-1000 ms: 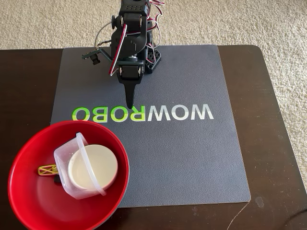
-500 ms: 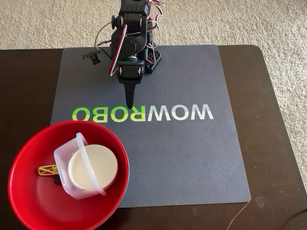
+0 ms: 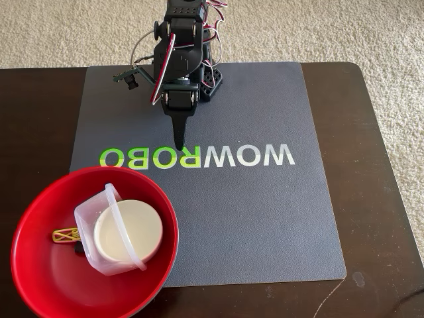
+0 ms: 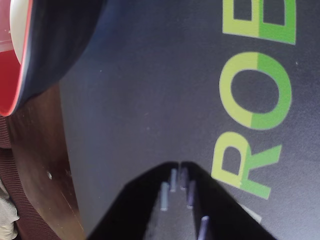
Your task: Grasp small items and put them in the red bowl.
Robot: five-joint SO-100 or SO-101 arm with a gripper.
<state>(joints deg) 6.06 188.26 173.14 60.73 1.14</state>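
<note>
1. Red bowl [image 3: 40,265] sits at the lower-left in the fixed view, partly on the mat [image 3: 252,218], partly on the dark desk [image 3: 377,199], cut off by the bottom edge of the frame.
2. Inside the bowl: clear tub [image 3: 89,215], tilted, with the white bowl [image 3: 129,232] nested in it.
3. Yellow-green clip [image 3: 64,234] lies on the bowl floor, touching the tub's left side.
4. Small dark bit [image 3: 79,248] pokes out just under the tub, below the clip; mostly hidden, shape not readable.
5. Arm [image 3: 179,59] is folded at the far edge of the mat, tool [image 3: 179,142] pointing down at the mat, tip just above the "WOWROBO" print [image 3: 199,157].
6. Tool is pressed together and carries nothing: fixed view shows one narrow point; wrist view shows the tool [image 4: 180,165] tips meeting with only a sliver between them.
7. Tool is well apart from the bowl; bare mat between them.
8. Wrist view: red bowl [image 4: 12,75] rim and dark underside in the top-left corner, mat [image 4: 140,90] filling most of the frame, green "ROB" letters [image 4: 255,90] at right, desk [image 4: 45,170] strip at lower left.
9. Whether the tool tip touches the mat: cannot tell.
10. Beige carpet [image 3: 331,30] surrounds the desk.
</note>
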